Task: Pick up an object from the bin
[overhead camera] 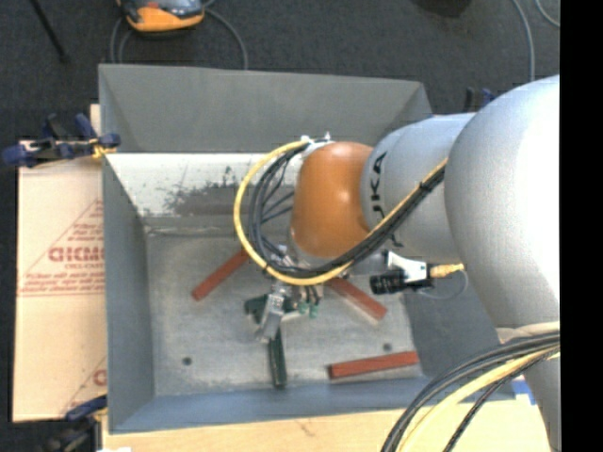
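1. Our hand (275, 311) sits low in the bin (127, 281), and a dark green bar (276, 361) lies flat just beside it. We cannot tell whether the hand is spread or pinching.
2. We judge nothing lifted yet: grasp and raise remain.

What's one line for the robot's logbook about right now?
claw: low over middle of bin | at its tip: dark stick | nearby: red-brown bars

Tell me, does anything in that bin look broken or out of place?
Nothing stands out. Three reddish-brown sticks and one dark stick lie loose at mixed angles on the bin floor, none visibly broken. The back wall is scuffed.
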Action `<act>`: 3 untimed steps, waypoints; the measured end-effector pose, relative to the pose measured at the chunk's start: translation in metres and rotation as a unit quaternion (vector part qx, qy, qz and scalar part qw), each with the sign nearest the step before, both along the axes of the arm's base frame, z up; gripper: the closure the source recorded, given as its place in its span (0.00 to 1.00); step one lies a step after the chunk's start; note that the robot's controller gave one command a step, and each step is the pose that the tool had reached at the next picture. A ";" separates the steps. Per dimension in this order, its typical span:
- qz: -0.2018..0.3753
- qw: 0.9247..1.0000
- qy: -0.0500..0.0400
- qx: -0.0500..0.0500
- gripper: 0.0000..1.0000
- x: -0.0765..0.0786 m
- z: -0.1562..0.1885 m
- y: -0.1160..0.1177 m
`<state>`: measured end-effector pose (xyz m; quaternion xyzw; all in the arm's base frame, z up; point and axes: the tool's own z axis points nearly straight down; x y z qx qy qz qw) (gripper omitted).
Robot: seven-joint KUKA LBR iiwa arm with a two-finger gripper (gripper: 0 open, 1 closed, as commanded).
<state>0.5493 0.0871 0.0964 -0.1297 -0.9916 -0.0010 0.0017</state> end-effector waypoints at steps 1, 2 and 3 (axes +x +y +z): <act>0.118 0.993 -0.010 0.000 1.00 0.081 -0.020 0.040; 0.117 0.993 -0.005 -0.001 0.00 0.077 -0.025 0.039; 0.116 0.993 -0.011 0.000 1.00 0.081 -0.021 0.040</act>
